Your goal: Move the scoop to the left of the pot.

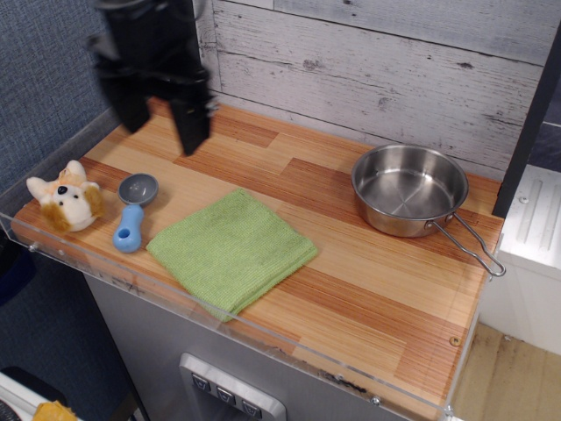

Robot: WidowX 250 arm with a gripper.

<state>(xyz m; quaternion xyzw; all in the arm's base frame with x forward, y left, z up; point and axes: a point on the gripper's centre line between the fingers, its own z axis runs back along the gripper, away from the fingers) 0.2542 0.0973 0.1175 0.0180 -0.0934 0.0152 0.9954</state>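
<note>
- My gripper (162,123) is smeared with motion blur; I can make out two dark fingers (191,123) hanging apart, but their tips are soft and I can't tell the exact gap.
- My arm runs off the top edge.
- My blurred body covers the back-left corner of the wooden table (368,289).
- Bottom left, a yellow something (54,410) is cut by the frame; can't identify it.

Soft, even light filled the scene, the pot (409,188) showed mild glare inside, shadows lay faint, and only the dark gripper (160,123) was smeared by motion blur.
</note>
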